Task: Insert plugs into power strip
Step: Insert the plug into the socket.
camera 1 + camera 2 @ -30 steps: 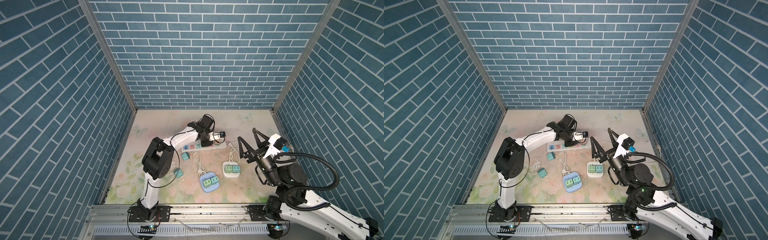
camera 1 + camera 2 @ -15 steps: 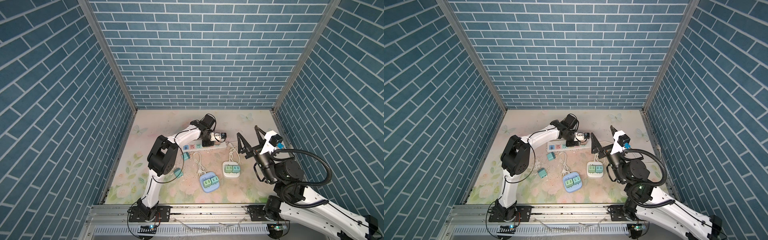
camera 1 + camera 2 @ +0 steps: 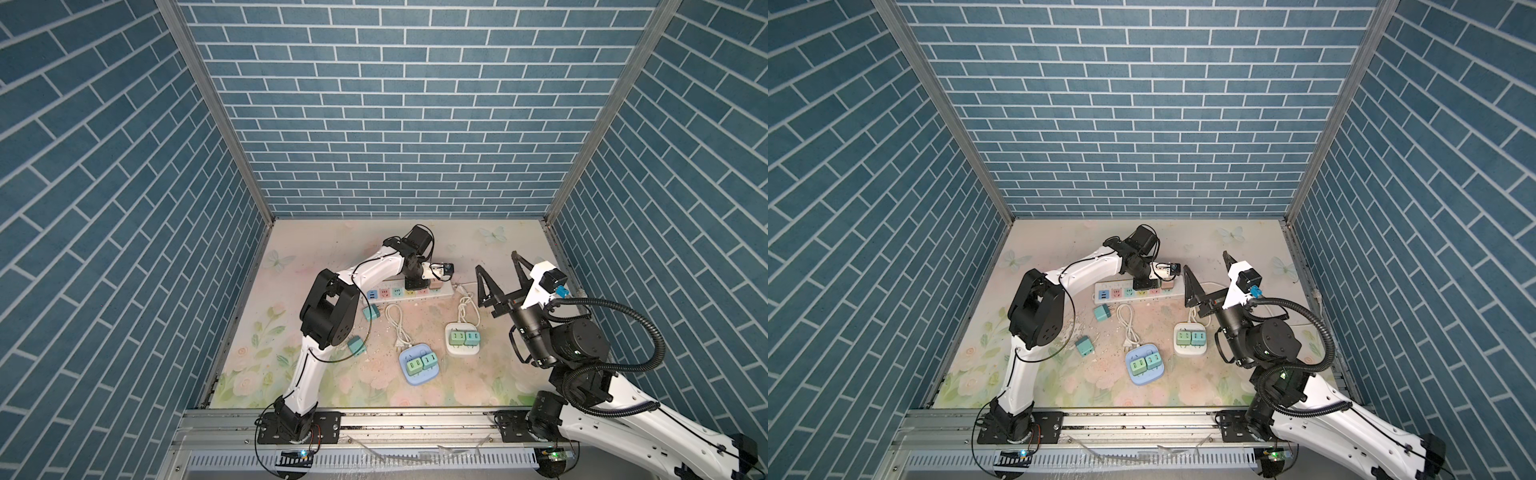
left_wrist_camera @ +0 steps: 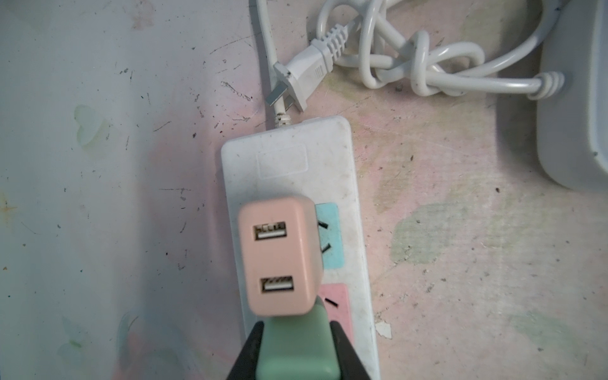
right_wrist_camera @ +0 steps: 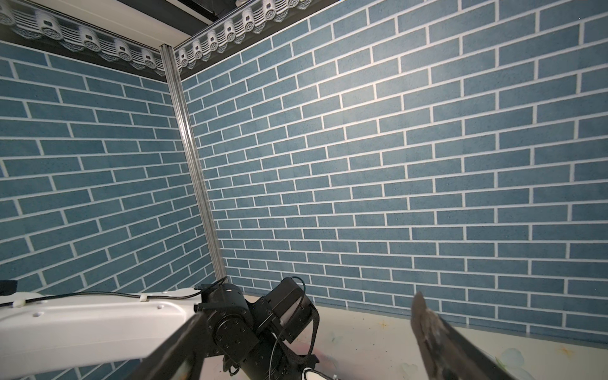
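The left gripper [image 4: 296,329] is closed on a green plug [image 4: 297,352]. Its two black fingers [image 4: 253,345] press the plug's opposite sides, as the left wrist view shows. The plug is held upright over the pink socket of the white power strip [image 4: 289,158]. Its prongs are hidden underneath, so I cannot tell whether it is seated.

Just ahead of it, apparently touching, stands the pinkish-tan plug [image 4: 279,256] over the teal socket, the last one before the strip's cord end. Its face with two USB ports points up at the camera, and the ports line up along the strip's length.

In both top views the power strip [image 3: 446,291] lies flat on the table [image 3: 332,249]. Its long axis runs side to side and its cord end points toward the robot's right. The left gripper [image 3: 417,284] reaches down onto it beside the pinkish-tan plug [image 3: 1167,286].

The right gripper [image 3: 496,262] hangs in the air above the table's right side — jaws spread wide, holding nothing, tips aimed up toward the back wall.

Two loose teal plugs [image 3: 371,311] [image 3: 356,345] lie on the table near the left arm. Two more sit upright in a blue socket block [image 3: 415,376] and two in a white socket block [image 3: 459,353]. A white corded plug [image 4: 306,79] lies by the strip's cord end.
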`<state>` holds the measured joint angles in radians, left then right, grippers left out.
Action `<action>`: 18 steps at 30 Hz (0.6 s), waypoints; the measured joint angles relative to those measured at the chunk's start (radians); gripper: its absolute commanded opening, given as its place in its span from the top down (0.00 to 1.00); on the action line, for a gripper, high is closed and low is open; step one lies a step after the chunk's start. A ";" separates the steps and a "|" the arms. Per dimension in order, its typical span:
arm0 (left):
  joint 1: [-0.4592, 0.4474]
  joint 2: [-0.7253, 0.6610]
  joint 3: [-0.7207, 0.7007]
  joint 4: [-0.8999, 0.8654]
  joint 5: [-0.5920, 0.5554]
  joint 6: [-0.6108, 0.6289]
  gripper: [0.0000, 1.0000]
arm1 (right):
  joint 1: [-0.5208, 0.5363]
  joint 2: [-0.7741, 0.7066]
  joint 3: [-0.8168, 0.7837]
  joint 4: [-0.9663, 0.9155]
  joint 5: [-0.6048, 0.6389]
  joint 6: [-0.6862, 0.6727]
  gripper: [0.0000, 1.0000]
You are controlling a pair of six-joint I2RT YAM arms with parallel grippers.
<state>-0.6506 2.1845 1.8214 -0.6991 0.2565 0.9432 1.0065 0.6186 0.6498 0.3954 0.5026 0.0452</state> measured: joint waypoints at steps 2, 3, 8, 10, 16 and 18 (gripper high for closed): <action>0.000 0.000 0.003 -0.007 0.002 0.001 1.00 | -0.001 0.000 0.000 -0.002 -0.002 0.000 0.02; 0.000 0.000 0.003 -0.014 0.003 0.001 1.00 | -0.002 0.000 0.000 -0.003 -0.002 0.000 0.02; 0.000 0.000 0.006 -0.025 0.014 0.001 1.00 | -0.003 0.000 0.000 -0.008 -0.004 0.000 0.02; 0.000 0.000 0.009 -0.032 0.018 0.000 1.00 | -0.004 0.000 0.000 -0.010 -0.006 0.000 0.02; 0.000 0.035 0.071 -0.081 0.017 -0.005 1.00 | -0.005 0.000 0.000 -0.014 -0.010 0.000 0.02; 0.001 0.059 0.103 -0.104 0.019 -0.015 1.00 | -0.005 0.000 0.000 -0.014 -0.010 0.000 0.02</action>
<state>-0.6495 2.2436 1.9244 -0.8032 0.2752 0.9279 1.0019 0.6182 0.6498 0.3813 0.4931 0.0456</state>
